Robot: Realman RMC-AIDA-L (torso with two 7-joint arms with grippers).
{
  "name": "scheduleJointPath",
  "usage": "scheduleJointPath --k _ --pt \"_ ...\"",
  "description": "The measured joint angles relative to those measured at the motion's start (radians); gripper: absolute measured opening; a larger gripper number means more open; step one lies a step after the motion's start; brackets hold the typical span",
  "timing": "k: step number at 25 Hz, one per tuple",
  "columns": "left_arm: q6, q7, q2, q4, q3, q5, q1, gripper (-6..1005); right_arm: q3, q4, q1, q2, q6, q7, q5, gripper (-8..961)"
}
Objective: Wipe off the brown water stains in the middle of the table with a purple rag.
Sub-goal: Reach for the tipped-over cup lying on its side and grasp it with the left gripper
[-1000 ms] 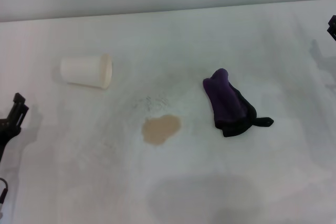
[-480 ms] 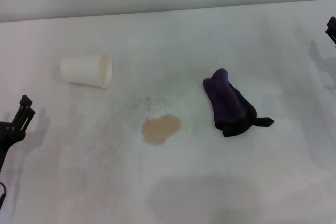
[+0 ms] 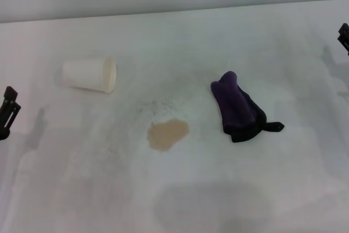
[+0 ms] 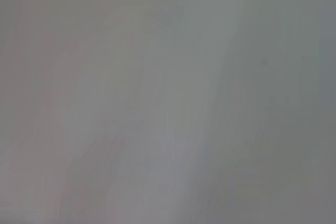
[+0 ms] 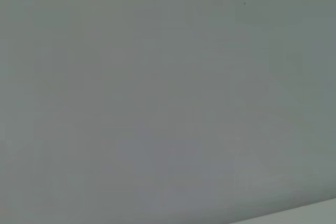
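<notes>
The brown water stains (image 3: pixel 167 133) form a small tan blotch in the middle of the white table (image 3: pixel 180 42). The purple rag (image 3: pixel 238 107) lies crumpled to the right of the blotch, with a black edge and a small black tail. My left gripper (image 3: pixel 7 108) shows at the far left edge, well away from the stain. My right gripper (image 3: pixel 344 36) shows only as a black tip at the far right edge, well apart from the rag. Both wrist views show only bare grey surface.
A white paper cup (image 3: pixel 90 73) lies on its side at the back left of the stain. Faint grey speckles (image 3: pixel 157 105) sit just behind the blotch. The table's back edge meets a grey wall.
My left gripper has drawn back to the left and further out of the head view. The right gripper has shifted slightly. Rag, stain and cup have not moved.
</notes>
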Motion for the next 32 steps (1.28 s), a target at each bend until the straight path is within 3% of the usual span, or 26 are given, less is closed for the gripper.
scheduleJointPath --k 6,12,16,17,23,28,32 --pt "0.062 -0.024 0.006 -0.121 0.002 0.081 -0.029 876 -0.001 0.005 0.006 0.000 0.001 0.001 0.000 844" --pt "0.102 -0.308 0.020 -0.499 0.012 0.299 -0.181 876 -0.001 0.009 0.007 0.001 0.002 0.002 0.000 844" --pt "0.135 -0.350 0.036 -0.609 0.030 0.376 -0.232 876 0.002 0.009 0.010 0.000 0.002 0.002 0.000 844" --pt "0.176 -0.364 0.060 -0.704 0.036 0.475 -0.292 876 0.003 0.009 0.011 0.000 0.002 0.002 0.000 844" --pt "0.180 -0.426 0.086 -0.822 0.037 0.702 -0.430 876 0.003 0.009 0.026 0.001 -0.005 0.002 0.001 844" --pt "0.171 -0.449 0.075 -0.948 0.038 0.931 -0.578 876 0.005 0.028 0.038 0.003 -0.014 0.006 0.003 844" --pt "0.136 -0.454 0.044 -1.054 0.038 1.121 -0.684 876 0.008 0.054 0.050 0.003 -0.022 0.016 0.007 844"
